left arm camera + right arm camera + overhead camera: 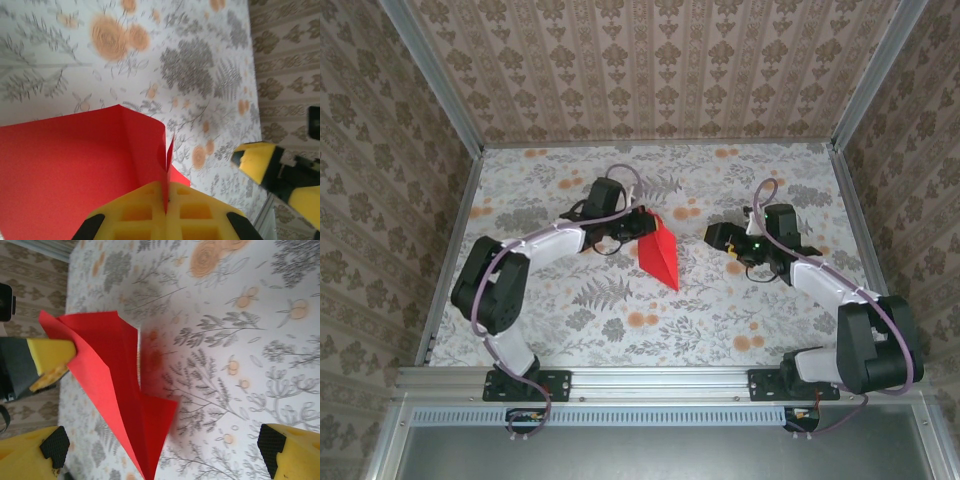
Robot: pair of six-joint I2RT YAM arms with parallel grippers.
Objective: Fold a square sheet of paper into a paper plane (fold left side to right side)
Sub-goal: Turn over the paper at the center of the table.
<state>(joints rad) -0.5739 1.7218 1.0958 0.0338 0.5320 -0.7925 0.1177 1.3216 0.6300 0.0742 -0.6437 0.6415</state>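
Red paper plane (658, 255) sits near the middle of the table, a thin, smooth, pointed shape with sharp folds; its wide end is up by the left gripper (638, 222) and its tip points toward the near edge; whether the tip touches the cloth cannot be told. The tablecloth (720, 310) is pale, with grey leaves and small orange flowers; tall walls (650, 70) with brown patterned wallpaper stand on three sides; a shiny metal rail (660, 380) runs along the near edge.

In the left wrist view the paper plane (75, 165) is bright red and flat with one clear crease; the left gripper (166, 200) has yellow fingers pressed tight together, pinching the paper's edge. The left arm bends at its elbow and reaches right, toward the middle.

The right arm bends and reaches left; the right gripper (712, 238) is spread wide and holds nothing; it is near the plane but apart from it. In the right wrist view the right gripper (160, 460) has yellow fingers with black pads far apart, with the paper plane (125, 390) in front.
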